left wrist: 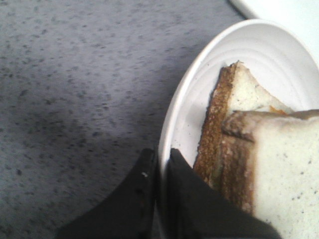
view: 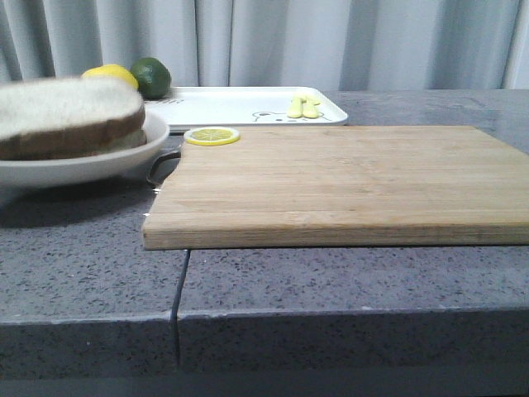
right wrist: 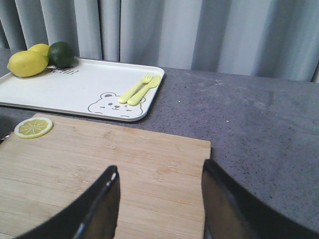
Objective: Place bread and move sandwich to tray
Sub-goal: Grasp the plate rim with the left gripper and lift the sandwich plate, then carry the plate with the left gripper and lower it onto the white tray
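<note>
Gripping the plate's rim, the left tool (left wrist: 158, 174) has one black finger outside the white wall and one inside, beside the sandwich (left wrist: 259, 164), whose plate appears raised off the grey counter (view: 91, 273) at the front view's left edge, a shadow beneath it. A pale slice tops the browner crusted one. The right tool (right wrist: 159, 199) hovers over the wooden cutting board (view: 331, 182), its fingers apart and holding nothing. Behind the board lies the tray (right wrist: 84, 89), carrying a lemon (right wrist: 27, 63), a lime (right wrist: 62, 54) and a yellow fork and spoon (right wrist: 140, 88). A lemon slice (view: 212, 136) rests on the board's far left corner.
</note>
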